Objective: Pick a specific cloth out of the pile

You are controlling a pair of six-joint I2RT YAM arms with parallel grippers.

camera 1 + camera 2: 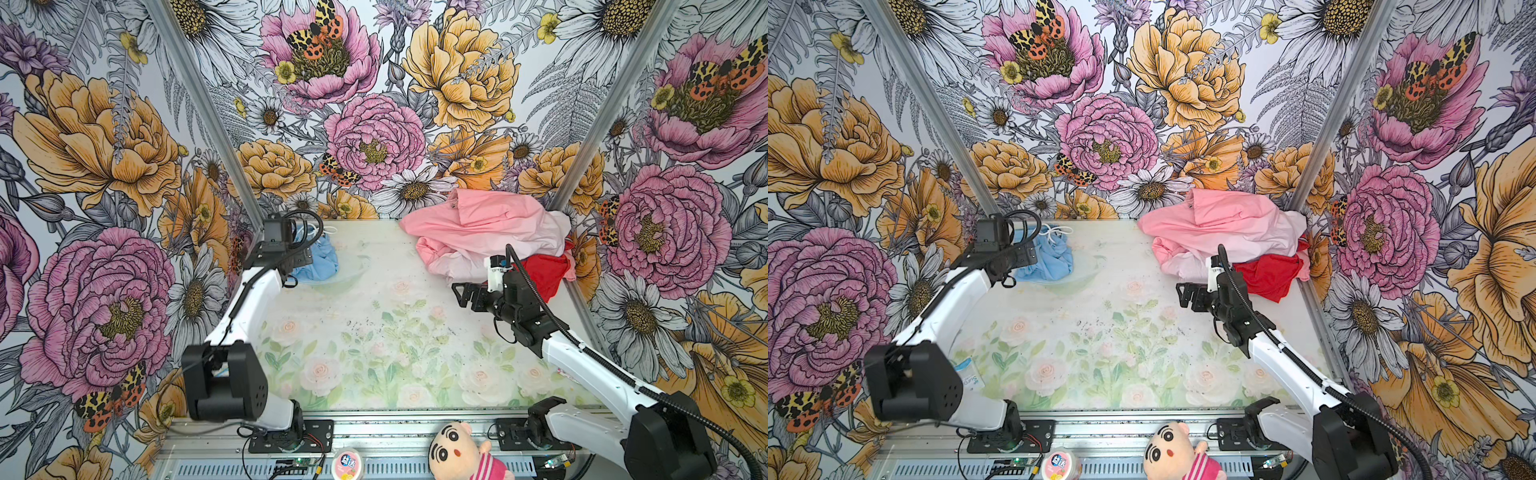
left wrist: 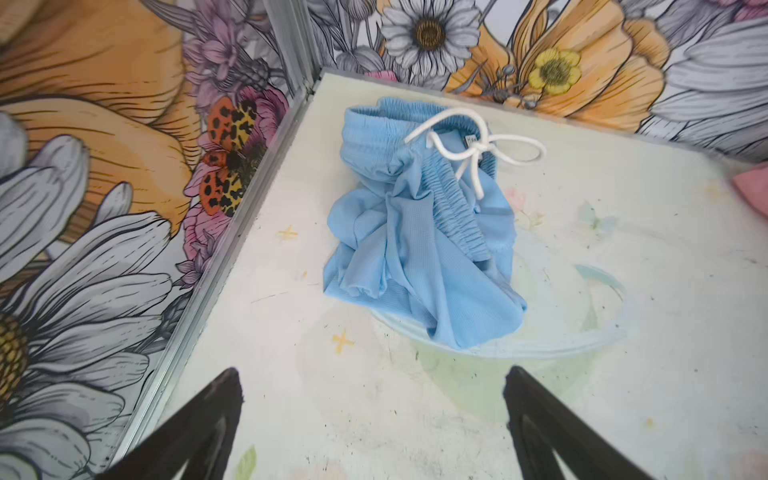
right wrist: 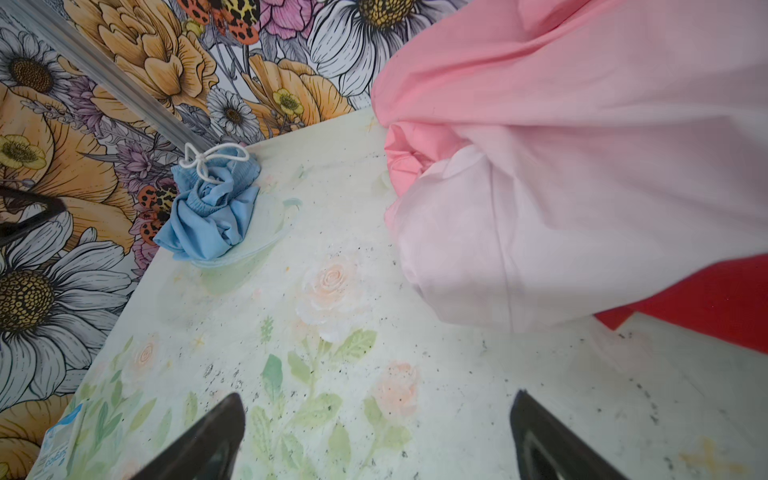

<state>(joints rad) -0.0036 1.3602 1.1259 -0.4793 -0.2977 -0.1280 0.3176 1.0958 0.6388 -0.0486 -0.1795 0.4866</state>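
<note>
Because the cloth [image 2: 419, 232] is thin, sky-blue fabric bunched into loose folds, it should handle as something light, limp and easy to crush. It will sag and trail from whatever point is pinched rather than lift as one piece. It lies in the far left corner of the table [image 1: 374, 332], resting on the printed table top [image 2: 582, 332], and well apart from the pile [image 1: 490, 232] of pink and red garments at the far right.

The left gripper [image 2: 372, 376] hangs just on the near side of the cloth, with its jaws spread wide and nothing between them. The right gripper [image 3: 378, 395] is likewise spread and empty, near the pile's near edge, touching nothing that I can see.

The best hold is probably the gathered elastic waistband [image 2: 453, 208], where the fabric is thickest (a pinch there is less likely to slip than one on a single smooth layer). The white drawstring [image 2: 478, 145] is tied in a bow on the far side. It is too thin for a sure grip and could snag or pull loose. The fabric looks slick, so a deep bite into a fold seems wiser than a fingertip nip.
</note>
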